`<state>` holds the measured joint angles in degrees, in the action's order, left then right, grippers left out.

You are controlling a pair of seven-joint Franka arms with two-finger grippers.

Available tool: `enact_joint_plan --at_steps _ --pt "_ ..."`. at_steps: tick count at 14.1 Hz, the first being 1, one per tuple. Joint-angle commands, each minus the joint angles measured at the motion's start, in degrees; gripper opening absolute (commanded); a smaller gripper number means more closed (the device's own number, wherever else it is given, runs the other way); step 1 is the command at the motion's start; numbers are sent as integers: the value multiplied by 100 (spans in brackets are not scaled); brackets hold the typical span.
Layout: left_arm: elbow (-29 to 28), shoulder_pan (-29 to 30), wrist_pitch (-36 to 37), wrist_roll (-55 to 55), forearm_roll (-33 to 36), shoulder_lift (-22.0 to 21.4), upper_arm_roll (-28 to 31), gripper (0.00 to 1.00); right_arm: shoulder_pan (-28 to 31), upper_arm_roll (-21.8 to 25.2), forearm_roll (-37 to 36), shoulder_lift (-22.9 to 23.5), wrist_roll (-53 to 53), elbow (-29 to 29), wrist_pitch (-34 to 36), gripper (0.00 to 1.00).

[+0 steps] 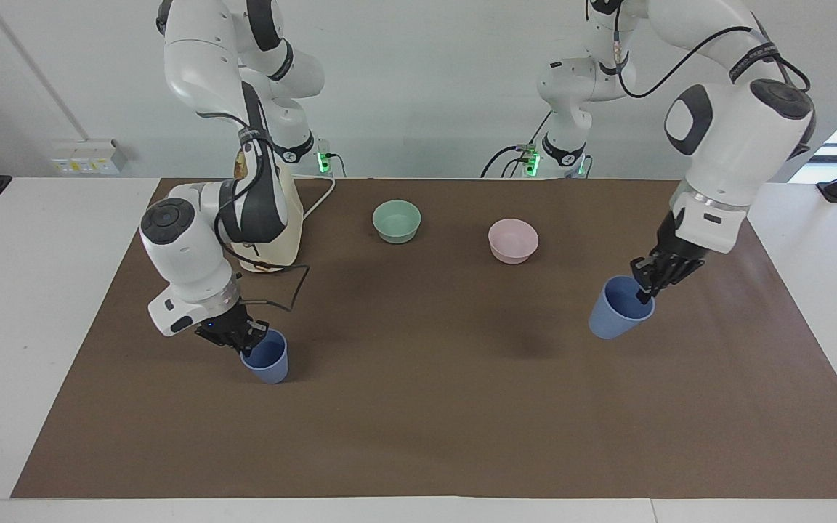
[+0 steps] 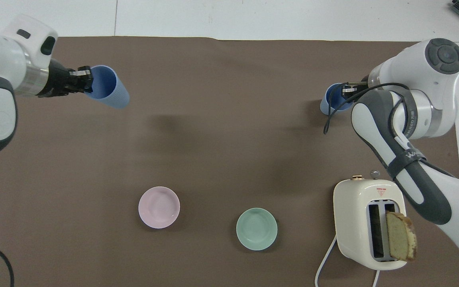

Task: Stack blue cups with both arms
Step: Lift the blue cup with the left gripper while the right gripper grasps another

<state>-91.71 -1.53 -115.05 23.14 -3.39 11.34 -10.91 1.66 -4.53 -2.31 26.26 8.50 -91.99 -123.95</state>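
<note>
Closest to the robots, at the right arm's end of the surface, a cream plastic toaster (image 2: 367, 223) holds a slice of bread (image 2: 401, 237). Just farther out sit a mint-green round bowl (image 1: 397, 221) and a pale pink round bowl (image 1: 513, 240). None of these belongs to the job, so they are probably just clutter to steer round.

Farther out on the brown paper mat (image 1: 418, 450), the right arm (image 1: 186, 254) reaches down to one periwinkle-blue tapered plastic cup (image 1: 267, 357). This cup stands upright on the mat, and the jaws are clamped on its rim, one finger inside. That looks like a grip made to steady the cup as the base of the stack, or to lift it.

Toward the left arm's end, the left arm (image 1: 731, 145) has its jaws pinched on the rim of the second periwinkle-blue tapered plastic cup (image 1: 616, 311). This cup hangs tilted above the mat, and its shadow lies apart from it. A rim grip leaves the tapered bottom free, which nesting needs.
</note>
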Motion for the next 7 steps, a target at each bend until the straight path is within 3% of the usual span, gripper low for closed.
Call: enact_joint_plan --at_steps 1,7 --pt "-180 -609 -17 479 -39 -35 80 0 27 -13 -103 -24 -32 -38 -41 0" --pt "-1014 -1595 -1546 771 -30 281 89 0 62 -21 -103 -331 -94 59 64 0"
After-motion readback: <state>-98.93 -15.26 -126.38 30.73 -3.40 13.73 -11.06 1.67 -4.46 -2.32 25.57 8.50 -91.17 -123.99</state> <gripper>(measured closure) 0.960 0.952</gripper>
